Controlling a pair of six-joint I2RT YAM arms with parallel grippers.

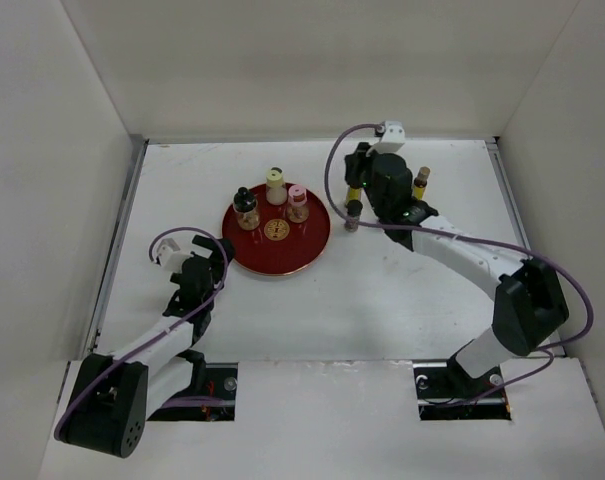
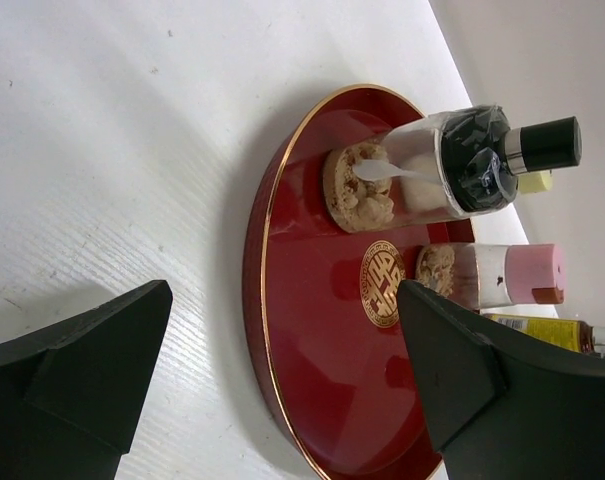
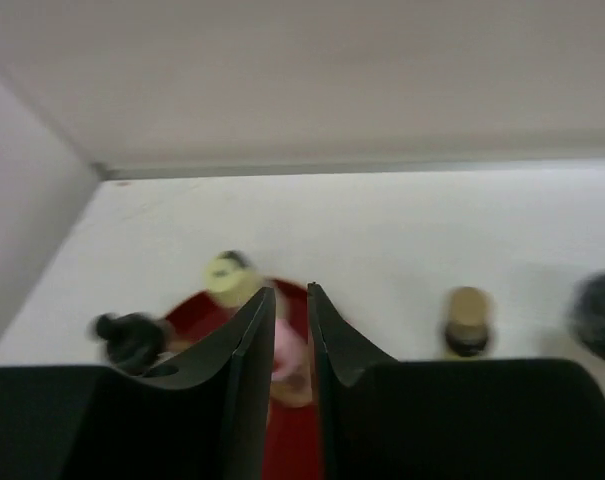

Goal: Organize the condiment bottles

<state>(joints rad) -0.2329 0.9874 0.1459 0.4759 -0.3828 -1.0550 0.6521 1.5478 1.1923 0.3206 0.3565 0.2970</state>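
On the far half of the round red tray (image 1: 282, 262), upright and close together without touching: black-capped bottle (image 1: 246, 208), cream-capped bottle (image 1: 276, 186), pink-capped bottle (image 1: 298, 203). Off the tray to its right, on the table (image 1: 312, 320): slim yellow bottle (image 1: 352, 212) just beside the rim and partly under the right arm, stance hard to read; second yellow bottle (image 1: 420, 183), brown-capped and upright, on the arm's other side. Any more bottles under the arm: cannot tell. Right gripper (image 3: 290, 290): fingers drawn nearly together, only a slim gap, nothing seen between them, aimed toward the tray in a blurred wrist view. Left gripper (image 2: 282, 297): fingers spread wide, holding nothing, low beside the tray's near-left rim. Judged early in the job. Main hazard: coming down on a slim bottle with fingers this narrow, striking the cap instead of straddling it and toppling a tall, small-footed thing. Next: sweeping wrist or cable across the second yellow bottle while turning toward the tray. Also: setting a new bottle into the crowded far half and bumping the three already standing; safer on the bare near half. Lastly: nudging the rim with the wide left fingers and sliding the whole tray.
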